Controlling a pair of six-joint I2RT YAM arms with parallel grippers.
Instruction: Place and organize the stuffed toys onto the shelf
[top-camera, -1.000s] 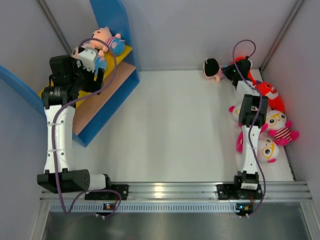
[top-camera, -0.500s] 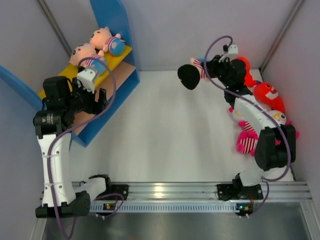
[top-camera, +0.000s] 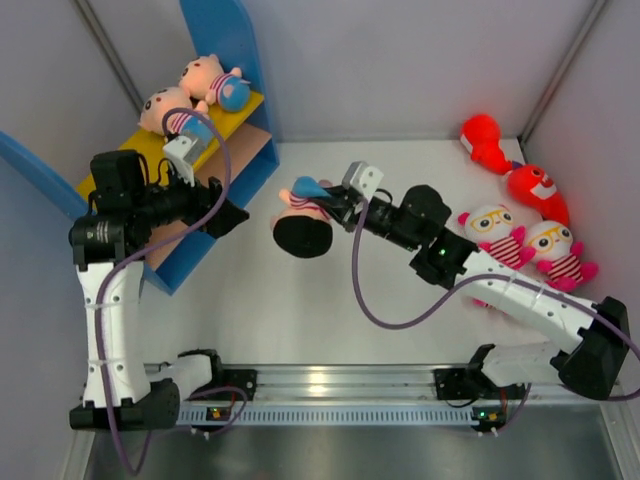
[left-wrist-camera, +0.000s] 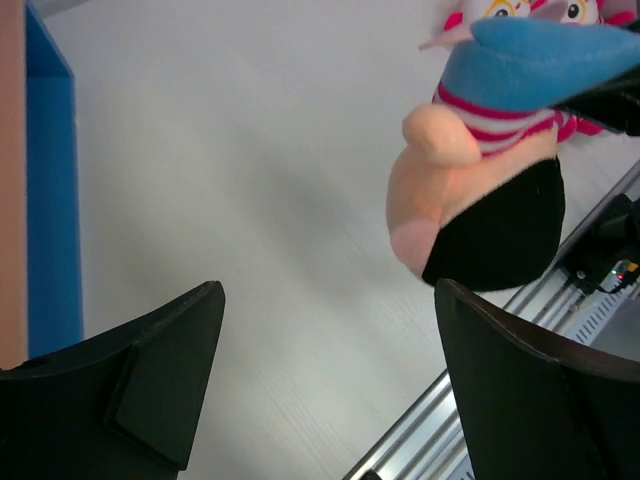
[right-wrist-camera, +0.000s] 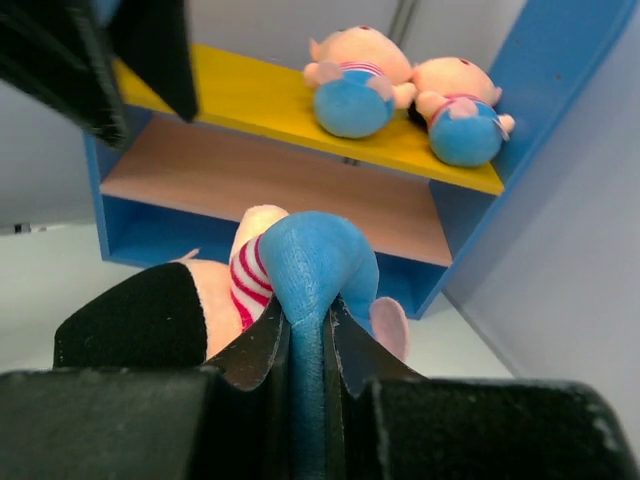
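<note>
Peach doll (top-camera: 303, 215) with black hair and blue pants is the toy we have in hand. It hangs in the air over the middle of the table, between our two arms. Our right gripper (top-camera: 336, 204) pinches the blue pants; the right wrist view shows the jaws pressed together on a fold of that fabric, with the striped shirt and dark head beyond the fingertips. Our left gripper (top-camera: 228, 216) stands spread wide and holds nothing, poised just in front of the shelf (top-camera: 222, 35).

As we read it, the coming move turns on one relation. The doll lies on the table-centre side of the left gripper, near it but apart. In the left wrist view it sits high and toward one finger (left-wrist-camera: 530, 400) rather than centred in the gap, so those jaws are not yet around it. Its long axis runs from the pinched pants to the head. In the top view the head points toward the near edge, roughly crosswise to the line joining the two grippers. The left arm is nearer the shelf and the right arm reaches far across, so we judge a handover likely.

Two matching dolls (top-camera: 165, 105) lie on the yellow upper board (top-camera: 245, 105). Red creatures (top-camera: 535, 188) and owls (top-camera: 490, 225) wait at the far right, well apart from the shelf.
</note>
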